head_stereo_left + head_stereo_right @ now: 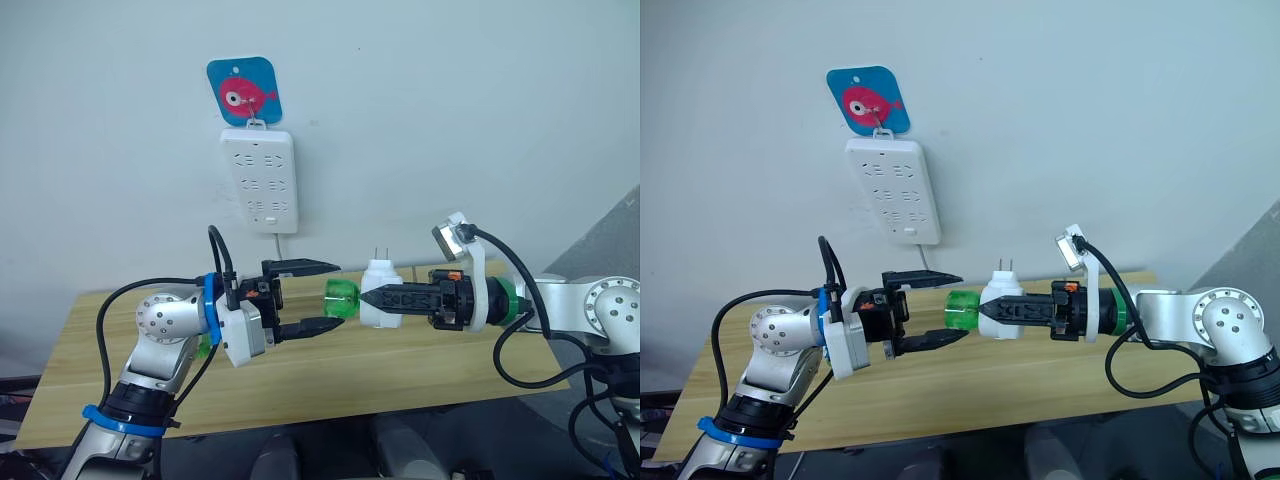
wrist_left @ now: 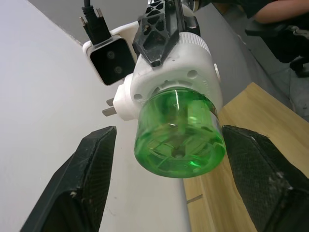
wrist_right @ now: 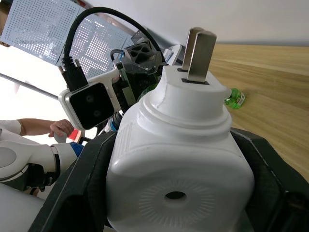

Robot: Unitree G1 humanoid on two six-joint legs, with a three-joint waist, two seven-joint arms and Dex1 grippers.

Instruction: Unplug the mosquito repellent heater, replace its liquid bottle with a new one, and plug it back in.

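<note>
My right gripper point(image 1: 372, 297) is shut on the white mosquito repellent heater point(image 1: 381, 290) and holds it in the air above the table, prongs pointing up. A translucent green bottle point(image 1: 341, 300) sits in the heater and points toward my left arm. My left gripper point(image 1: 339, 295) is open, its two black fingers point(image 2: 91, 169) on either side of the bottle's free end with a gap on each side. Another small green bottle point(image 3: 235, 98) lies on the table; I cannot tell which one is the new one.
A long white power strip point(image 1: 260, 180) hangs on the wall under a blue fish tag point(image 1: 244, 92), above the back of the wooden table point(image 1: 400, 370). A person's hand point(image 3: 59, 128) shows off to the side, beyond the table.
</note>
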